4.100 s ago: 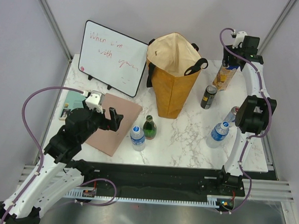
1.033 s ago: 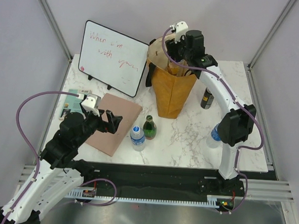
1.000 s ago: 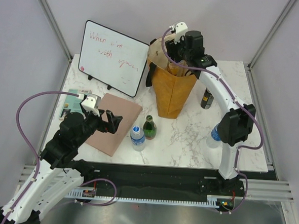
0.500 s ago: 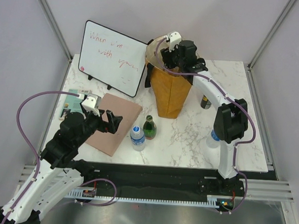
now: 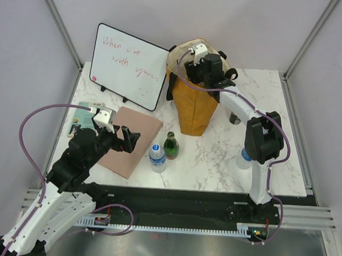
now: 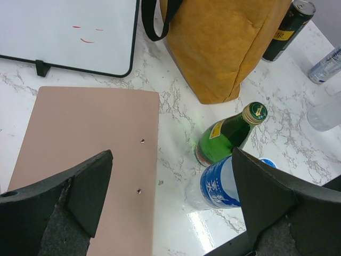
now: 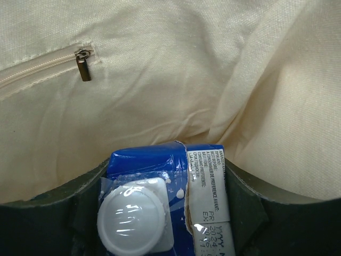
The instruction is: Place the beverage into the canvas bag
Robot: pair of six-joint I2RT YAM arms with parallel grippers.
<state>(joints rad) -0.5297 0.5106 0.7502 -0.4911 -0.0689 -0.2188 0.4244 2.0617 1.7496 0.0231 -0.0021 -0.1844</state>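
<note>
One boxy carton [image 7: 160, 202], creased canvas bag [image 7: 160, 80]

You were working in a robotics lab cell: a white marble-patterned tabletop [image 5: 215, 160] was boxed in by plain pale panel walls [image 5: 24, 67] on slanting aluminium posts [image 5: 59, 22], with a black mounting rail [image 5: 178, 199] along its near edge.
</note>
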